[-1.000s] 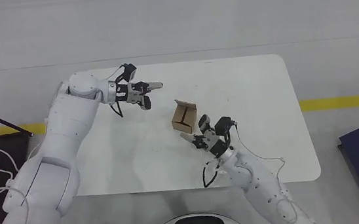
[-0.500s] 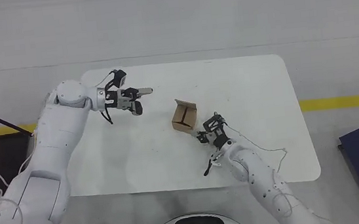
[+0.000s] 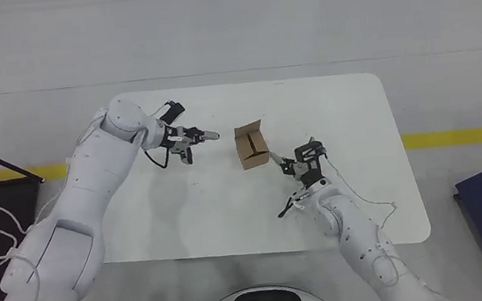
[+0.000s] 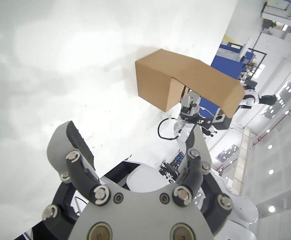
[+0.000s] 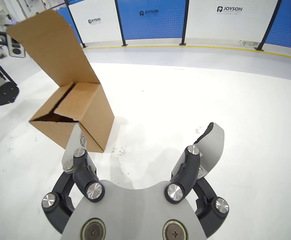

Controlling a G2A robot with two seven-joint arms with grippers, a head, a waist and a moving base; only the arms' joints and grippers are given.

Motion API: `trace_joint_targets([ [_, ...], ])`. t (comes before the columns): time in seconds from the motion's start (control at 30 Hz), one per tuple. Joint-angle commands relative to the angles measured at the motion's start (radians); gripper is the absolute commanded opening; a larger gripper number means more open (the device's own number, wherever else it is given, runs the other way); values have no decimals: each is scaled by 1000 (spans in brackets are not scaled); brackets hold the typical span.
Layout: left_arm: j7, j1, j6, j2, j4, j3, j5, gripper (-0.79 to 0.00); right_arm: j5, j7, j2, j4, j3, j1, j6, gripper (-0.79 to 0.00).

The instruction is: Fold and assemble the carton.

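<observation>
While both arms hung over the white table point(image 3: 342, 104), the holdings stood as follows.

Item: carton point(image 3: 251, 143), one, brown corrugated board. It stood on the table near the middle, between the two grippers. One long flap rose upright from its top edge. In the right wrist view the carton point(image 5: 91, 106) showed its shorter flaps turned inward over the opening, with a dark gap left between them. In the left wrist view the carton point(image 4: 154, 79) showed a plain side wall, with the long flap reaching out past it.

Item: left gripper point(image 3: 200, 141), one. It was held low over the table, to one side of the carton and well apart from it, pointing toward it. Seen from its own wrist, the left gripper point(image 4: 133, 129) had its jaws spread wide, with nothing between them.

Item: right gripper point(image 3: 288, 161), one. It lay just beside the carton, on the side opposite the left gripper. Seen from its own wrist, the right gripper point(image 5: 145, 134) had its jaws spread, holding nothing. One finger point(image 5: 76, 138) overlapped the carton's near lower corner; whether it touched could not be told.

Item: yellow floor line point(image 3: 461, 137), beyond the table's edge.
</observation>
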Motion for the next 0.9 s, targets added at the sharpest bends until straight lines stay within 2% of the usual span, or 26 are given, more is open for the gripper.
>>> trace_joint_targets([
  [0.0,17,-33,28,-28,27,42,15,0,12,-11,-1,-16,-2,-12,1,0],
  [0.17,91,-101,80,-100,126,122,38,0,60,-47,-4,-47,-4,-43,-6,0],
  [0.3,130,-129,84,-143,224,136,-4,0,145,-114,-8,-67,0,-71,-43,0],
  [0.37,123,-136,65,-162,251,140,-29,0,220,-170,-13,-79,-2,-86,-94,0],
  [0.63,-82,-153,36,-237,335,192,-58,0,431,-392,-26,-64,16,-106,-256,0],
  [0.87,-233,-147,-43,-261,354,179,-126,0,547,-451,-28,-69,51,-137,-353,0],
])
